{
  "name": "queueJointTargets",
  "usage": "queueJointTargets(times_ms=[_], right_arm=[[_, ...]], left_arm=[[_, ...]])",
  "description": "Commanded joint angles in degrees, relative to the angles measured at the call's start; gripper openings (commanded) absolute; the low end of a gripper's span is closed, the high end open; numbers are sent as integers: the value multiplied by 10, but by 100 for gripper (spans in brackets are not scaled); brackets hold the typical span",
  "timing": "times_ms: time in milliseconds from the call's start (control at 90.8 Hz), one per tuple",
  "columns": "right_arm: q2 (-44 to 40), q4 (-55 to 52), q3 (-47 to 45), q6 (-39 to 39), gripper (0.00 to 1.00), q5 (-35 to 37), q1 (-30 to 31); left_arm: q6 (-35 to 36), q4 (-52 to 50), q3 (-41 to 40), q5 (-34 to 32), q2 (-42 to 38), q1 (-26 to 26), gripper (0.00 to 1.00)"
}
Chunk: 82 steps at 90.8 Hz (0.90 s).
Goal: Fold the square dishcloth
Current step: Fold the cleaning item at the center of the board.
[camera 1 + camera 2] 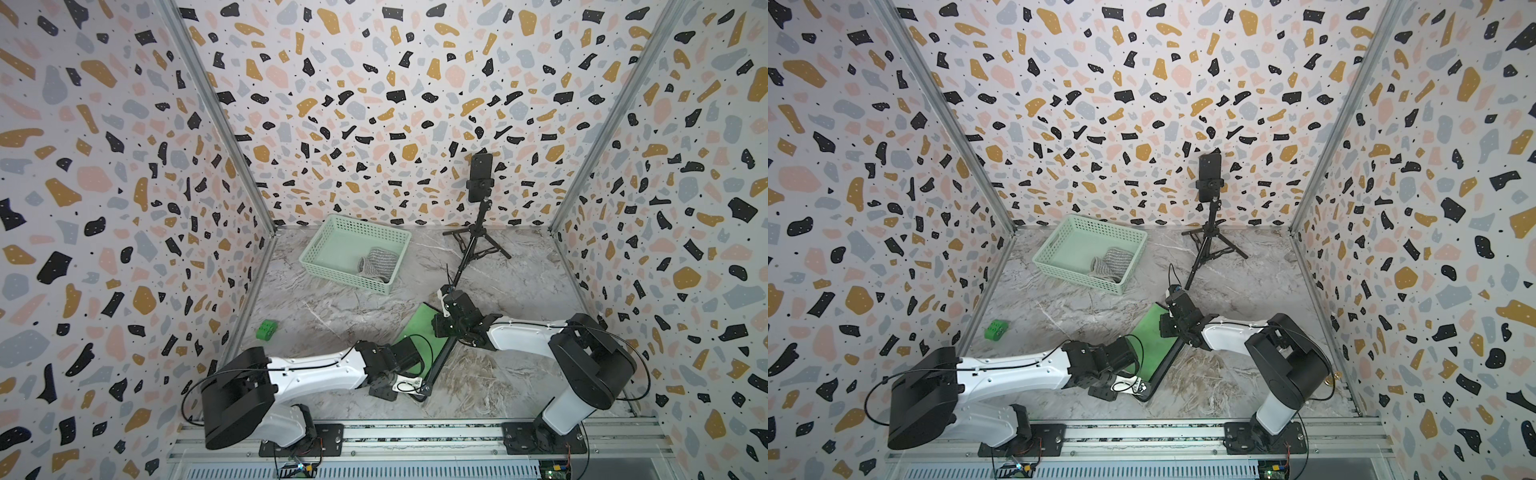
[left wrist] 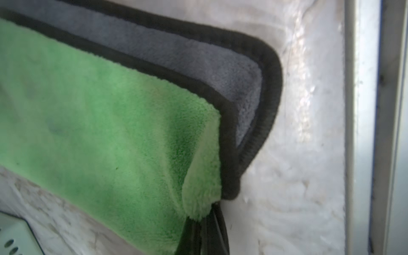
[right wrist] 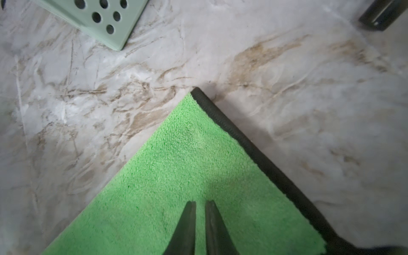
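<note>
— What is the left gripper doing?
— Its jaws are pinching a bunched green fold of the dishcloth right at their tips; the grey underside is showing just beyond.
— And the right gripper?
— Its jaws are standing slightly parted over the cloth, which is lying under and ahead of them, its black-edged corner pointing toward the basket.

Open over the bare marble tabletop at right and along the near edge, but blocked far left by the mint basket, far right by the tripod, mid-table by the dishcloth, at the left wall by a green block.
</note>
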Motion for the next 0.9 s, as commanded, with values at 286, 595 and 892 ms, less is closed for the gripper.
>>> queueJointTargets(times_ms=[286,595,892], right_arm=[[9,11,36,7,12,-133,47],[65,-56,31,30,9,-138,118],[-15,-102,51,22,12,-206,127]], left_arm=[[55,-103,-10,38,-100,11,0],[59,-191,19,45,-179,11,0],[39,-246,61,38,-207,11,0]])
